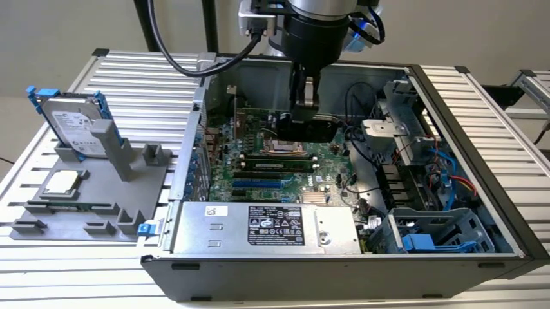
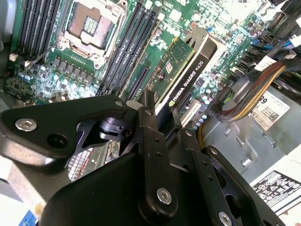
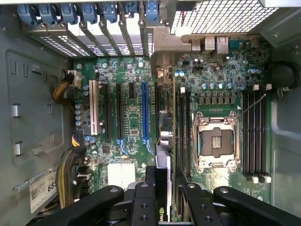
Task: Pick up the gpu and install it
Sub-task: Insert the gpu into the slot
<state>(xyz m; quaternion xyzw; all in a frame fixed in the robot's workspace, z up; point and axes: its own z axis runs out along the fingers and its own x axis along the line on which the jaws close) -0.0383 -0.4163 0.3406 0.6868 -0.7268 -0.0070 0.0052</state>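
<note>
At the exterior view's left, a silver hard drive [image 1: 76,125] in a blue frame stood upright in a grey slotted fixture [image 1: 146,187], likely so it could be gripped from above. Further right, inside the open dark metal case [image 1: 344,273], the black gripper [image 1: 304,114] had its fingers [image 2: 150,127] clamped on the gpu [image 1: 315,132], a thin green-and-black card. It was carried on edge above the green motherboard [image 1: 257,174], parallel to the long expansion slots [image 3: 145,110] in the first wrist view, seemingly to meet one squarely. A grey drive cage [image 1: 429,228] sat rightmost.

Green gpu [image 2: 175,60] (black shroud [image 2: 192,75]), green motherboard [image 3: 134,123].
</note>
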